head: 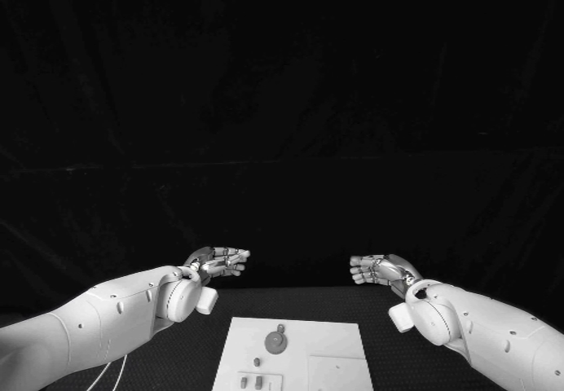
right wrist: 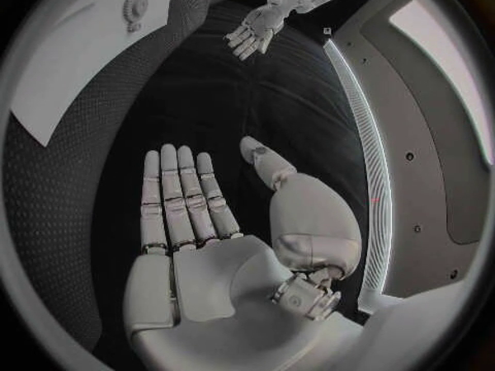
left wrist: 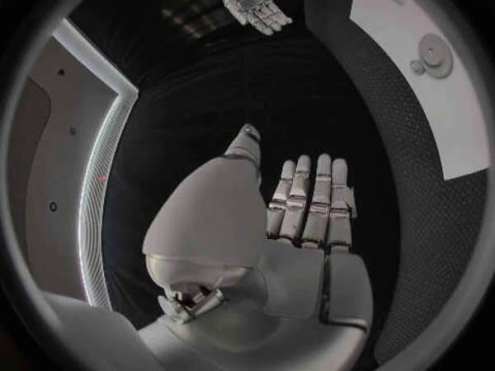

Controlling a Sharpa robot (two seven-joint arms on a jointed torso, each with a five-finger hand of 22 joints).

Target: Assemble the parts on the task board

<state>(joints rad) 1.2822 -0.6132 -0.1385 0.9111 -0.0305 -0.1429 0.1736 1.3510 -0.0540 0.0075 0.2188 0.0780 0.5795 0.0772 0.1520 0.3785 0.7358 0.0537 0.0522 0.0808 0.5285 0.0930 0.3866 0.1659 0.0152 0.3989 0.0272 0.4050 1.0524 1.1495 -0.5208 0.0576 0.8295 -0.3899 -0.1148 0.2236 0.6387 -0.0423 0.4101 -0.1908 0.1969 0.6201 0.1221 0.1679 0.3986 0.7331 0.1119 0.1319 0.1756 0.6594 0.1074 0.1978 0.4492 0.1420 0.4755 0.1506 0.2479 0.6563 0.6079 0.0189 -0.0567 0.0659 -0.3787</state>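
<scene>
Two robot hands hang above the black bench [head: 176, 358], both raised beyond the far edge of the task board [head: 323, 342] and well apart from each other. The left robot hand [head: 218, 262] holds nothing; its wrist view shows the fingers [left wrist: 309, 202] stretched out side by side, with the thumb set off to one side. The right robot hand [head: 378, 269] is likewise empty, its fingers [right wrist: 181, 194] extended flat. The white task board lies on the bench between the two arms, near the robot. A round part [head: 276, 340] rests on it, with several smaller parts [head: 258, 380] nearer the robot.
</scene>
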